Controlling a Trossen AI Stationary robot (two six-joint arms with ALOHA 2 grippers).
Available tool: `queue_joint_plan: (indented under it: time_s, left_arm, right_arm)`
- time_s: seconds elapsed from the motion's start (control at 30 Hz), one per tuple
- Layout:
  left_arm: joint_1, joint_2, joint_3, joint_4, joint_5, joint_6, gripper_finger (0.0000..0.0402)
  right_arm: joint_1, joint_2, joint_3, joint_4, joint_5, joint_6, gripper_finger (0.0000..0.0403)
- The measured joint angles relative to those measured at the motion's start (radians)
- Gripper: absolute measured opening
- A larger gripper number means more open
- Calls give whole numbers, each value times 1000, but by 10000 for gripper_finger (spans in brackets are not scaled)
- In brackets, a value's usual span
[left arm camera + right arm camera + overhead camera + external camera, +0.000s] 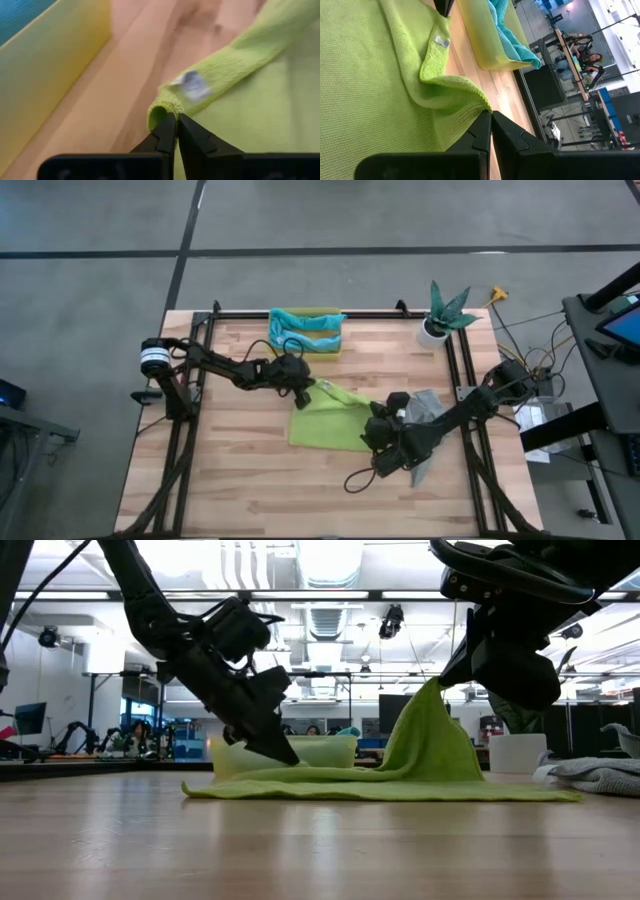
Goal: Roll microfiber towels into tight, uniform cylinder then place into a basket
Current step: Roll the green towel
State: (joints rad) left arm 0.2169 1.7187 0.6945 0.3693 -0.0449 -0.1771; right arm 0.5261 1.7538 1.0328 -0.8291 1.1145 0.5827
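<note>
The lime green microfiber towel [330, 423] is spread on the light wooden table [230, 480], near its middle. One corner of this towel is pinched by the left gripper [177, 126], whose dark jaws are pressed together on the folded edge, low at the table surface. A small white label [192, 85] is seen on the towel close to that corner. Another corner is held by the right gripper [491, 121], with the jaws closed tightly on the cloth. In the low view this side of the towel is lifted from the table into a peak, while the rest lies flat.

The small rectangular basket of translucent yellow plastic [325, 346] is placed at the far edge of the table, near the left gripper but apart from the green towel. A teal towel [305, 328] is lying inside it, and part of it hangs over the wall. A grey towel [430, 406] is lying crumpled beside the right arm. A white plant pot [433, 330] with a green plant stands at the far right corner.
</note>
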Motion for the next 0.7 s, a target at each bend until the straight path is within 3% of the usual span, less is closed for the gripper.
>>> queue_joint_plan:
  time_s: [0.33, 0.5, 0.7]
  left_arm:
    - [-1, -45, 0, -30, 51, 2, 0]
    - [-1, -145, -22, -122, 50, 3, 0]
    - [-26, -315, -104, -118, 44, 0, 0]
  right_arm:
    - [0, 0, 0, -2, 0, -1, 9]
    - [0, 0, 5, -25, 8, -7, 9]
    - [7, -18, 35, -51, 44, 6, 9]
